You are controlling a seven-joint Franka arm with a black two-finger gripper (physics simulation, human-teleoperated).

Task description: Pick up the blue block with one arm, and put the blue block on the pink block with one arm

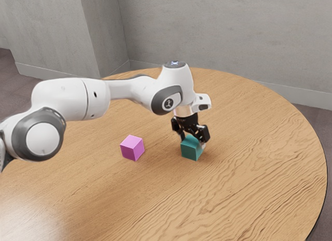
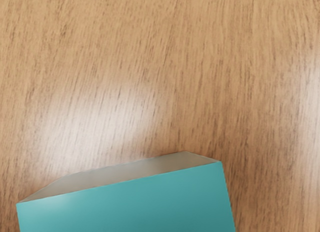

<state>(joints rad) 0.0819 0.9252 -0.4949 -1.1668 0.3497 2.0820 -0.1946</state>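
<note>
The blue block (image 1: 192, 150), teal in colour, rests on the wooden table (image 1: 249, 163) near its middle. My black gripper (image 1: 192, 138) hangs straight over the block. It is open, with one finger on each side of the block's top, and neither finger visibly presses on it. In the wrist view the blue block (image 2: 130, 204) lies close under the hand, with bare wood around it. The pink block (image 1: 132, 147) sits on the table toward the exterior view's left of the blue block, about two block widths away, with nothing on top of it.
The round table's edge (image 1: 316, 210) curves along the exterior view's right. Grey walls (image 1: 233, 28) stand behind the table. My white arm (image 1: 104, 96) stretches in from the exterior view's left, above and behind the pink block.
</note>
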